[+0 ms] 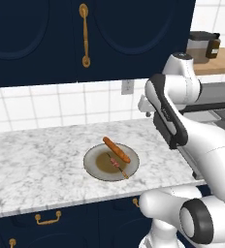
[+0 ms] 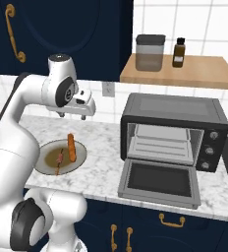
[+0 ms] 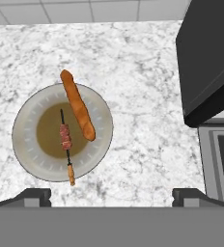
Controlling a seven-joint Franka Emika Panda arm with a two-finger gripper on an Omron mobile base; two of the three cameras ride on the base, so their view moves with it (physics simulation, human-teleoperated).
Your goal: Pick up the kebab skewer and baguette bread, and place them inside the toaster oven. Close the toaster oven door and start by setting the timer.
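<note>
- The gripper [image 3: 112, 195] hangs above the marble counter [image 3: 143, 58], its fingers spread wide and holding nothing.
- The baguette [image 3: 77, 104] and kebab skewer [image 3: 65, 144] lie on the plate [image 3: 24, 144].
- The toaster oven [image 2: 175, 133] stands to the right, its door [image 2: 159, 183] folded down.

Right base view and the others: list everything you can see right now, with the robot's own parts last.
plate: one, grey with brown centre, on the marble counter
baguette: one, orange-brown, across the plate's rim
kebab skewer: one, meat on a dark stick, on the plate beside the baguette
toaster oven: one, dark grey, on the counter right of the plate
toaster oven door: one, dark, folded down open
canister: one, grey-lidded, on the wooden shelf
bottle: one, brown, beside the canister
hand: one, open, above the counter near the plate
</note>
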